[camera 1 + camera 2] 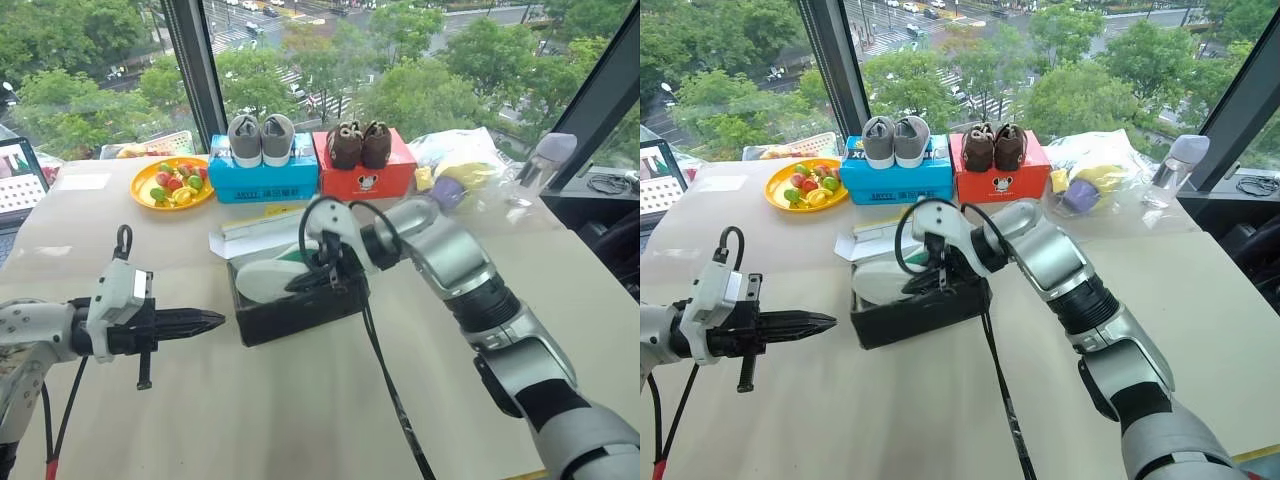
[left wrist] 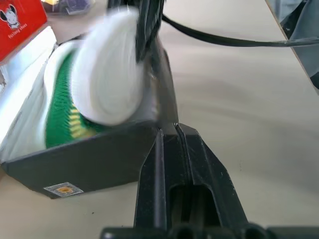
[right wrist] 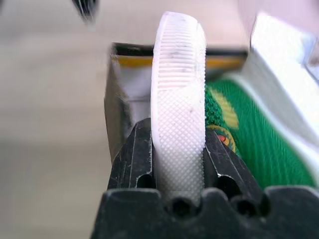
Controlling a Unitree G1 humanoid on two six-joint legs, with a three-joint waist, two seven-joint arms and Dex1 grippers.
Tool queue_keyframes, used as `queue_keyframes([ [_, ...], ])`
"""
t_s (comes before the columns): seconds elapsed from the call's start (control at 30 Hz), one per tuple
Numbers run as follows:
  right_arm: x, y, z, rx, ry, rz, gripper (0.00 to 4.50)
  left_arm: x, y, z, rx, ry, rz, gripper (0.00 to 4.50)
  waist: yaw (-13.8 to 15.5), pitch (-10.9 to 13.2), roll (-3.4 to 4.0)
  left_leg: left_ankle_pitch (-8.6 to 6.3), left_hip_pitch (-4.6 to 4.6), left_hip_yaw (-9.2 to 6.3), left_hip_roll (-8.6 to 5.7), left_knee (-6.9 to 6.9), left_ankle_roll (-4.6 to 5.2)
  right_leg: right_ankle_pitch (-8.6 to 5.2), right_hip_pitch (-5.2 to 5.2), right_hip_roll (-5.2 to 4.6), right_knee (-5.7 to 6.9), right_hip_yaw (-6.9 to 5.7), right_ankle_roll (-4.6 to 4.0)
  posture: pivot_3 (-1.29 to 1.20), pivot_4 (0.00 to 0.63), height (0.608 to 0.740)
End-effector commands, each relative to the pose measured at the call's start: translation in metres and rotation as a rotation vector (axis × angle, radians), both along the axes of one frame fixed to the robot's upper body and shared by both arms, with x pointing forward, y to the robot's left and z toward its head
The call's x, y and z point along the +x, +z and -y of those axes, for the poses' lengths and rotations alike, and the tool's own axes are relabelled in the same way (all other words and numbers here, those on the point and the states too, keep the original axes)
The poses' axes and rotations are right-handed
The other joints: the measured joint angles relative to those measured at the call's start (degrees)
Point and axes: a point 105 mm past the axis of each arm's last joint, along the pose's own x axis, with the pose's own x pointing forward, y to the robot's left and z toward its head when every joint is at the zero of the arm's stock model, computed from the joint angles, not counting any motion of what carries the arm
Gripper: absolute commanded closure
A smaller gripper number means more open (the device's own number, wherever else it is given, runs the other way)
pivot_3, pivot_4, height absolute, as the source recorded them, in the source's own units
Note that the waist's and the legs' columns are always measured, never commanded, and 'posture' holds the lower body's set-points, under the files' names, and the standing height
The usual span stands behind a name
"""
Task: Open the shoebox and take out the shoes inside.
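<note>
A desk (image 1: 300, 420) covered in pale beige material is set against a large window through which treetops and streets are seen. Along the far edge, a blue box (image 1: 262, 180) carrying a grey pair (image 1: 260, 138) of shoes and a red box (image 1: 362, 176) carrying a brown pair (image 1: 360, 143) are placed side by side. A yellow plate of toy fruit (image 1: 172, 183) is found to the left of them, and a clear bottle (image 1: 540, 160) to the far right.

The shoebox (image 1: 295, 305) is located at the middle of the desk, open, with its black sides and white interior exposed. The pale lid (image 1: 262, 232), apparently removed, is seen lying just beyond it. One of the shoes (image 3: 178, 119) is gripped by its white sole in the right gripper (image 3: 177, 174), the fingers being closed narrowly on either face of the sole, and is held above the box opening. The second green shoe (image 2: 62, 114) is seen inside the box, while in the left wrist view the held shoe's outline is blurred.

The left gripper (image 1: 205, 321) is held to the left of the shoebox, apart from it, with its fingers pressed fully together and nothing between them.
</note>
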Motion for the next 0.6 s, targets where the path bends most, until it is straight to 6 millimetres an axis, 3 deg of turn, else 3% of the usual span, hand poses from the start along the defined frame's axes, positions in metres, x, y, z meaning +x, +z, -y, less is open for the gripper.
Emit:
queue_keyframes([
  [0.03,0.002,0.024,0.000,0.086,-0.043,0.038,3.77,0.001,0.006,0.001,0.010,-0.014,0.036,4.50,0.21,0.00,0.00,0.00,-0.02,-0.02,0.00,0.00,0.00,0.00,0.00,0.00,-0.01,-0.02,0.00,0.00,0.150,0.731],
  [0.13,0.016,0.025,0.000,0.160,-0.144,0.035,3.77,0.001,0.006,0.000,0.013,-0.015,0.035,4.50,0.25,0.00,0.00,-0.02,-0.03,-0.02,-0.03,0.01,0.04,0.00,0.00,-0.05,-0.02,-0.02,0.00,0.00,0.150,0.731],
  [0.33,0.020,0.016,0.003,0.186,-0.203,0.188,3.77,0.001,0.008,-0.001,0.018,-0.016,0.038,4.50,0.36,0.00,0.00,-0.01,-0.06,-0.03,-0.06,0.02,0.02,0.00,0.02,-0.07,-0.02,-0.06,0.01,0.00,0.150,0.731],
  [0.6,0.004,0.013,0.005,0.259,-0.272,0.308,3.77,0.001,0.008,-0.001,0.022,-0.023,0.029,4.50,0.20,0.00,0.00,0.05,-0.06,-0.05,-0.05,0.03,-0.08,0.00,0.00,-0.04,0.02,-0.05,0.02,0.00,0.150,0.731],
])
